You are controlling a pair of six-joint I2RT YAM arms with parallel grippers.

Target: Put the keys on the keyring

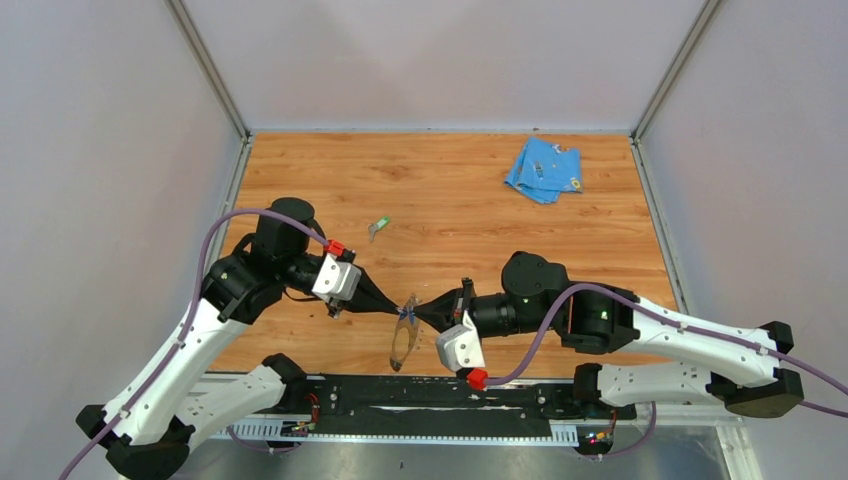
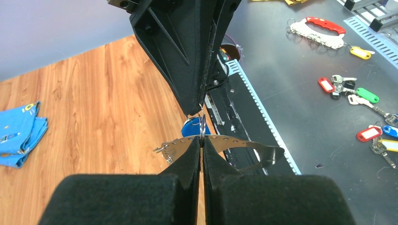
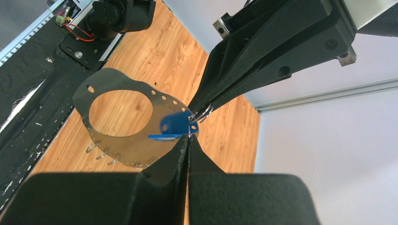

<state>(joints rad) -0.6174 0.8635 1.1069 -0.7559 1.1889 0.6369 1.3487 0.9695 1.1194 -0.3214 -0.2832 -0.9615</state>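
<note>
Place: you are working in a robotics lab test cell, not a home or a shop.
Enclosure: pale blank walls (image 1: pixel 440 60) meet at bare aluminium posts (image 1: pixel 212 75) and box in your work area on three sides.
Work surface: a wood-grain tabletop (image 1: pixel 450 190) sits inside that frame.
Mounting: your left arm (image 1: pixel 190 350) and right arm (image 1: pixel 690 335) stand on a black base rail (image 1: pixel 420 395) along the near edge.
Wiring: purple cables (image 1: pixel 250 212) run loose over the arms, and thin red wires (image 3: pixel 77 33) lie exposed by the rail.
Outside the cell: your left wrist camera shows a dark grey bench (image 2: pixel 300 93) with spare tagged keys (image 2: pixel 367 95) and a red-handled key holder (image 2: pixel 324 23) on it.
</note>
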